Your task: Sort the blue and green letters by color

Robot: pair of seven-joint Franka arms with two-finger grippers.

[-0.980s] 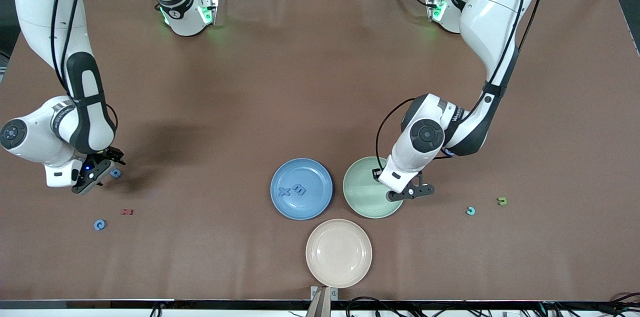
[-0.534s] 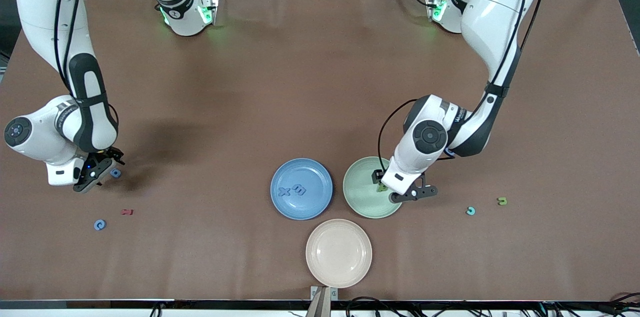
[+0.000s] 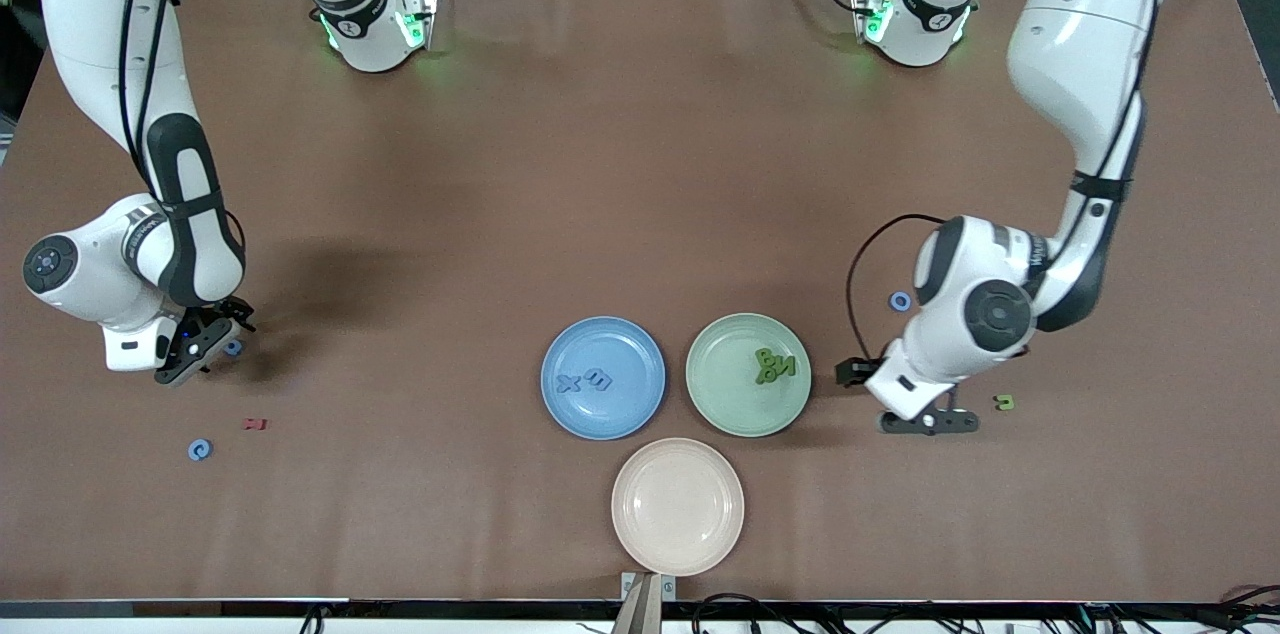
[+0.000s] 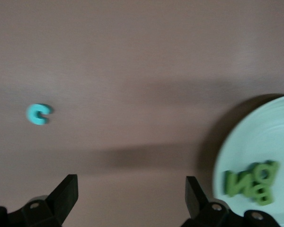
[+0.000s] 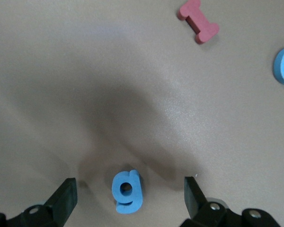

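While its fingers stand wide apart with nothing between them, the left gripper [image 3: 925, 421] hangs over bare table beside the green plate [image 3: 722, 404], where green letters [image 3: 775, 366] lie bunched; a teal letter [image 4: 38, 114] lies ahead of it; spread just as wide and empty, the right gripper [image 3: 200, 339] sits low over a blue g [image 5: 128, 190], near a red letter [image 5: 198, 21]; two blue letters [image 3: 585, 381] rest in the blue plate [image 3: 628, 414].
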